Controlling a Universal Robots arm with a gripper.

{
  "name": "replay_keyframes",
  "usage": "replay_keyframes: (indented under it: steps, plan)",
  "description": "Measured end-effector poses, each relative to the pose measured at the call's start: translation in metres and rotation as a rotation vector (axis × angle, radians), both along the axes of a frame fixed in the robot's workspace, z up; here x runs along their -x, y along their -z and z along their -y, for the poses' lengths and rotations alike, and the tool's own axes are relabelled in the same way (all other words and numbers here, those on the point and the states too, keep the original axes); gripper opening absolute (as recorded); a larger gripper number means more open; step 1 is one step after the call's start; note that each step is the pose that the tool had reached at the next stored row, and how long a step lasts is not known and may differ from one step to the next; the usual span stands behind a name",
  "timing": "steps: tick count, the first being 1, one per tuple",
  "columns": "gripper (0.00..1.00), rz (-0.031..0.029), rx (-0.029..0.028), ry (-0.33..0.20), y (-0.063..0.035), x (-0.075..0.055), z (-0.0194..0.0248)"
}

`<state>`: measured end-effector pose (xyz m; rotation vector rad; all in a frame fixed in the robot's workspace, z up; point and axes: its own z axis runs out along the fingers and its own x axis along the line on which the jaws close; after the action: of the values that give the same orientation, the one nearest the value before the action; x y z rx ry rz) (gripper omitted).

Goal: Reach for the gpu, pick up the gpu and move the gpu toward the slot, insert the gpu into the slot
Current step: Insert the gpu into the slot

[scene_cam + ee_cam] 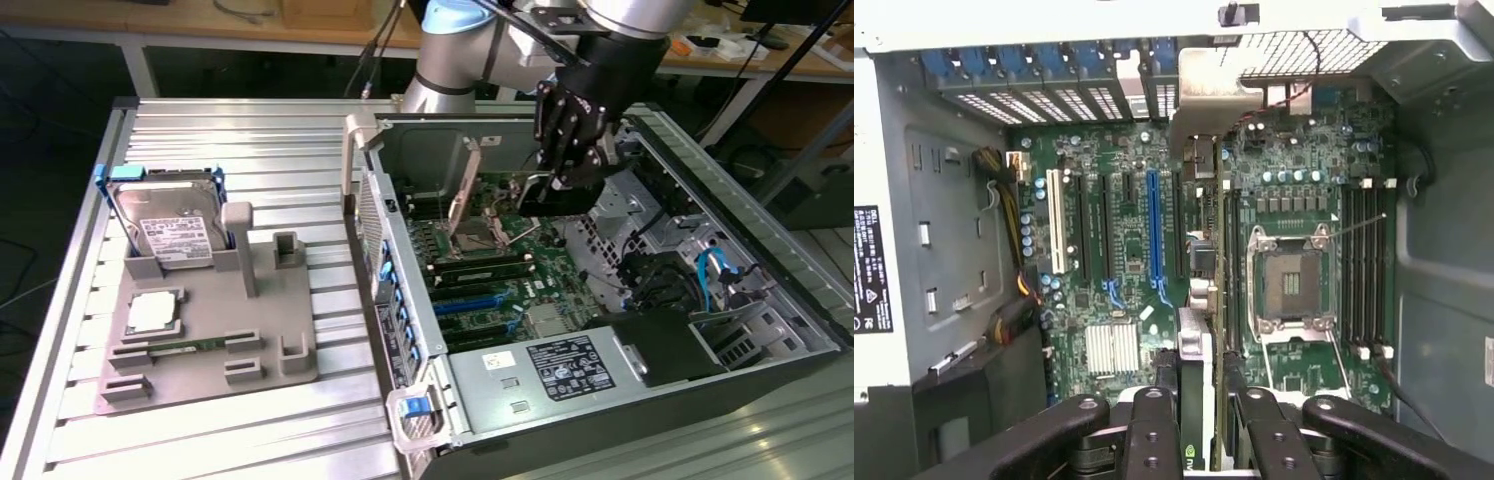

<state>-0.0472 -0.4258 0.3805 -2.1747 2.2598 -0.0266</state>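
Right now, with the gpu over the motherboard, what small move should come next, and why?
Probably slide the gpu sideways toward the long blue slot. The pincer grips it edge-on, and its edge seems to hang between that slot and the CPU socket, not over it.

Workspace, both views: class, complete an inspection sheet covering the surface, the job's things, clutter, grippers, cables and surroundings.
Surface: ribbed metal table carrying a grey fixture plate and an open computer case.
Job's things: gpu held above the motherboard, not seated.
Clutter: hard drive and memory stick on the plate.
Grippers: gripper, fingers closed on the gpu.
Cables: blue cables inside the case.
Surroundings: wooden benches behind.
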Motion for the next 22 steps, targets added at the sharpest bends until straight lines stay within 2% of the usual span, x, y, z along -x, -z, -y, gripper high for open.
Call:
replay_keyframes:
  steps: [4, 10, 15, 22]
  plan:
    - [0.27, -0.0008, -0.0001, 0.0, 0.0074, 0.0, 0.0025]
    - [0.27, -0.0008, -0.0006, -0.023, 0.018, 0.0, 0.0084]
    - [0.27, -0.0009, -0.0008, -0.084, 0.0279, 0.002, 0.0088]
    - [0.27, -0.0009, -0.0007, -0.083, 0.0389, 0.014, 0.0088]
